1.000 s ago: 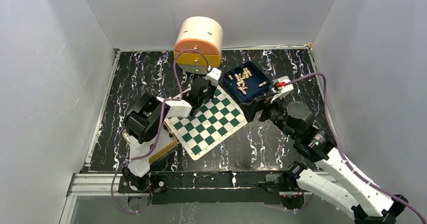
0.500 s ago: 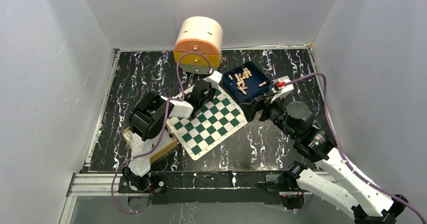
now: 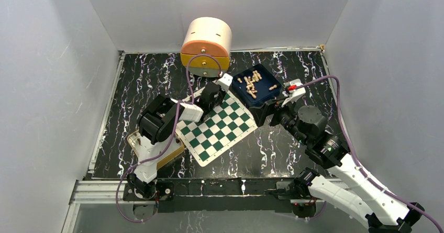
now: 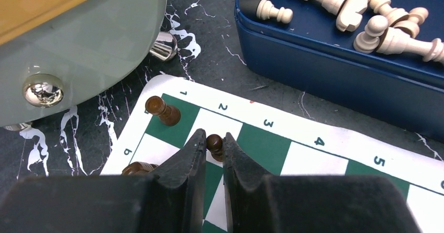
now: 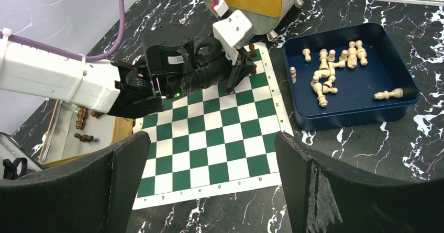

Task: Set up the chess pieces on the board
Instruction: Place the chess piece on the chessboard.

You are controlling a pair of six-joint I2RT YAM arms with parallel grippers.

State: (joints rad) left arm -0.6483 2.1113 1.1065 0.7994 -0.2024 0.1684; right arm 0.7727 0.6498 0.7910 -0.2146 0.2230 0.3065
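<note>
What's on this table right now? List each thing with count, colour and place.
table: one, black marbled.
chessboard: one, green and white, mid-table, angled.
blue tray: one, navy, right of the board's far corner.
tan-rimmed tray: one, tan, left of the board.
round container: one, orange and tan, at the back.
pale chess pieces: a dozen or so, beige, lying in the blue tray.
dark chess pieces: three seen at the board's far corner, at least three in the tan-rimmed tray, dark brown.
left gripper: one, black, shut on one dark piece at that corner.
right gripper: one, black, open, by the board's right side.
</note>
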